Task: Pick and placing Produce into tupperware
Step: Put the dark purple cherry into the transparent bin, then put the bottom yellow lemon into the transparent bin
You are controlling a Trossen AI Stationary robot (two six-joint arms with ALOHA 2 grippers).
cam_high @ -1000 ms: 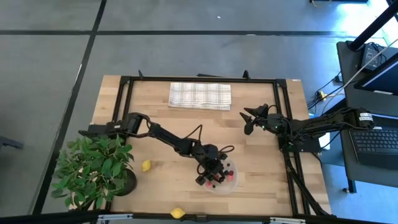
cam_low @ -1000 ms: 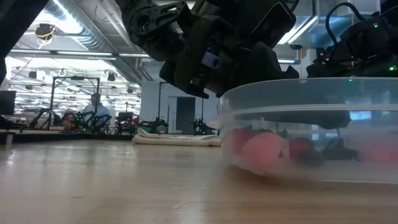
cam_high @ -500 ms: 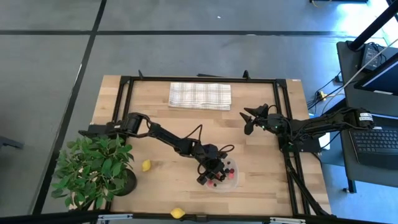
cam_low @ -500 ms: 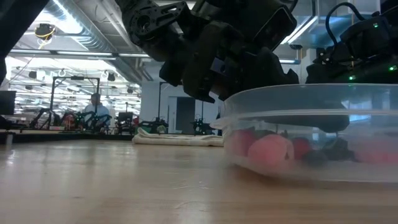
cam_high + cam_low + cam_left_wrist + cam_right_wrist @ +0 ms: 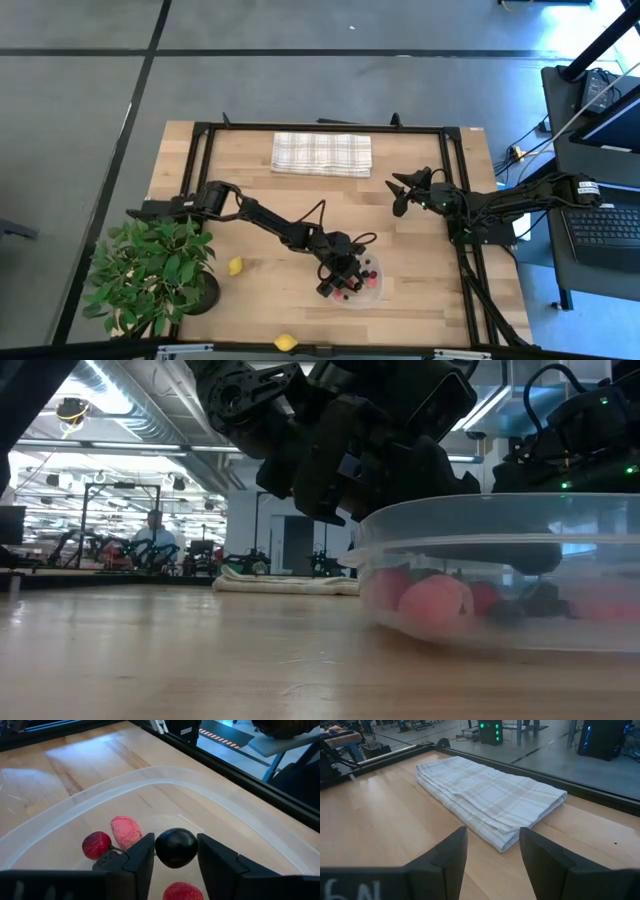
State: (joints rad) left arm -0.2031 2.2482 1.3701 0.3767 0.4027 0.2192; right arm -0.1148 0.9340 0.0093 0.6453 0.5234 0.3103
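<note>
Left jaws easing apart on a dark berry over the tupperware.

On the pale wooden bench, the left gripper has kept the same height over the small clear plastic tupperware as 1 second ago; its jaws, loosening, sit either side of 1 round black berry, which I judge near release. A pink piece and 2 red berries already lie inside. 2 yellow lemon-like fruits wait outside. The right gripper idles, jaws apart, near the checked cloth.
</note>
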